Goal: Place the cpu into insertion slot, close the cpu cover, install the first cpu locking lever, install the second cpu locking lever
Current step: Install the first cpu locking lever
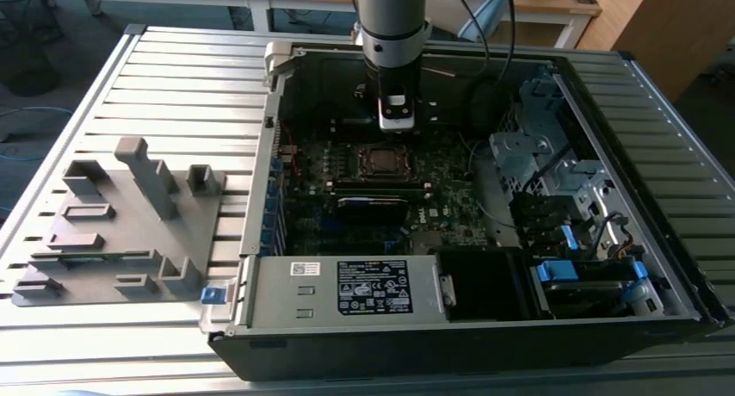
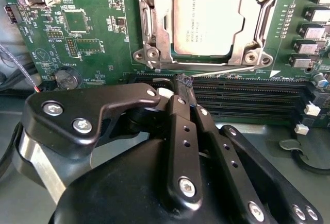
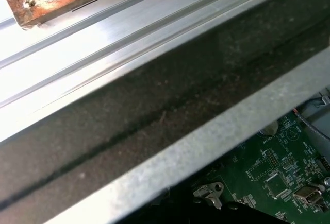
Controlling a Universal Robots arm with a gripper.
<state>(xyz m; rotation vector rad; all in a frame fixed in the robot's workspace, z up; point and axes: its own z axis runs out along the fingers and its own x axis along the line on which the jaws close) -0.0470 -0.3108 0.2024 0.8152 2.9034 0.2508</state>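
Silver-grey cpu (image 2: 207,24) already sits flat in the insertion slot (image 2: 154,54) on the green motherboard (image 2: 93,38), seen in the second wrist view. The cpu cover (image 2: 247,28) lies down around the chip, its window framing the metal top, so the chip looks seated and framed. A thin wire locking lever (image 2: 221,71) runs along the socket edge nearest the claw, slightly raised at one end; whether it is hooked I cannot tell. The claw (image 2: 184,82) has its black fingers pressed together, tips right at the near end of that lever, apparently closed to push or hook the wire rather than grip something. Nothing is clearly held between them.

In the exterior view the arm (image 1: 391,34) reaches straight down into the open computer case (image 1: 264,198), claw (image 1: 394,120) just above the socket (image 1: 381,161), near the case's far wall. The case lies on its side on a ribbed aluminium surface (image 1: 172,77). A grey plastic fixture tray (image 1: 115,232) sits on the surface toward the exterior view's left, beside the case. Power supply (image 1: 344,288) occupies the case's near edge. Wooden desks (image 1: 552,4) stand behind. The first wrist view catches the case's metal rim (image 3: 206,141) and a motherboard corner.
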